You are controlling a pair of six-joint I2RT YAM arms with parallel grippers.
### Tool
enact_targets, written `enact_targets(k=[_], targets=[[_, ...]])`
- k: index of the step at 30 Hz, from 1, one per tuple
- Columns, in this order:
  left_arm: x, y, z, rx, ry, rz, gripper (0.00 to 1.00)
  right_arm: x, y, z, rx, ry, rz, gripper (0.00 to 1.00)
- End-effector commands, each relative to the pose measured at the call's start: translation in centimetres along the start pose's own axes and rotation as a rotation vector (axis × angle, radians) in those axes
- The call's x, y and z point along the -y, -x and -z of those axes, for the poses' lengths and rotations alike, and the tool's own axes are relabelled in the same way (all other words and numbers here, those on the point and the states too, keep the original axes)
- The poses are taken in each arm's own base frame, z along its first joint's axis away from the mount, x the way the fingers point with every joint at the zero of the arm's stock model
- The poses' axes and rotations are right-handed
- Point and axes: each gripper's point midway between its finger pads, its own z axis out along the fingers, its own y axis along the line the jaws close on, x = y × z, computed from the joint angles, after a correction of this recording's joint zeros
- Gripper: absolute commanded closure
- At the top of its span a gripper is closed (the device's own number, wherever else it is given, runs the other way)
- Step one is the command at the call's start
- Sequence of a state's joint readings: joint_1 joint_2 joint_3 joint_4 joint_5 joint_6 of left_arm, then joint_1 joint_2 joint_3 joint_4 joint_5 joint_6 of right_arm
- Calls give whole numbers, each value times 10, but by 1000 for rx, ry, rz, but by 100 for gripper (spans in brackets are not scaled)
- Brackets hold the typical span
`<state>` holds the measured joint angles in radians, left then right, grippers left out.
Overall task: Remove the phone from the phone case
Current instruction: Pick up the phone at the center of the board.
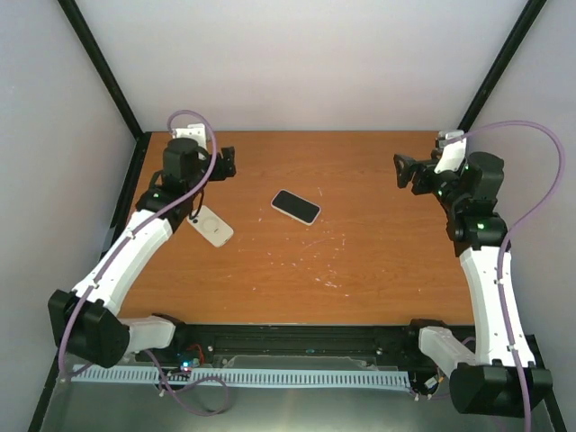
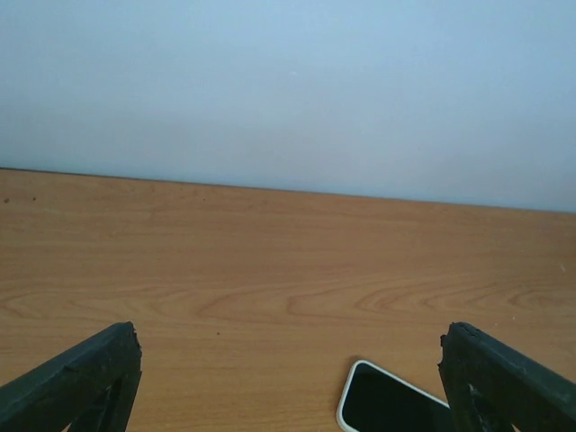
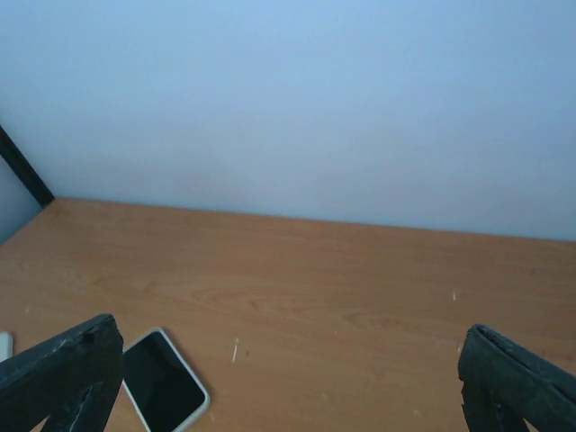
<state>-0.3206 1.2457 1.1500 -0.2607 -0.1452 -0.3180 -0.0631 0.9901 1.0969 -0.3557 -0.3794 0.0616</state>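
A phone [image 1: 295, 206] with a dark screen and a white rim lies flat near the middle of the wooden table [image 1: 378, 261]. It also shows in the left wrist view [image 2: 396, 407] and the right wrist view [image 3: 162, 382]. A flat white case-like piece [image 1: 211, 226] with a ring mark lies left of it, beside the left arm. My left gripper [image 1: 228, 164] is open and empty, above the table at the back left. My right gripper [image 1: 402, 172] is open and empty at the back right. Both point toward the back wall.
Pale walls enclose the table at the back and sides, with black corner posts [image 1: 490, 72]. Small white scuffs [image 1: 328, 270] mark the wood right of centre. A sliver of the white piece shows at the left edge of the right wrist view [image 3: 4, 345].
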Motion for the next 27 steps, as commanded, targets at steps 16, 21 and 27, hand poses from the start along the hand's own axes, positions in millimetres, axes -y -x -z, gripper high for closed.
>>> enact_targets(k=[16, 21, 27], targets=[[17, -120, -154, -588, -116, 72, 5, -88, -180, -69, -610, 512, 368, 2], [30, -154, -195, -711, -210, 81, 12, -86, -207, -64, -643, 513, 323, 2], [50, -184, -208, -777, -333, 162, 18, -75, -227, -67, -711, 457, 306, 2]])
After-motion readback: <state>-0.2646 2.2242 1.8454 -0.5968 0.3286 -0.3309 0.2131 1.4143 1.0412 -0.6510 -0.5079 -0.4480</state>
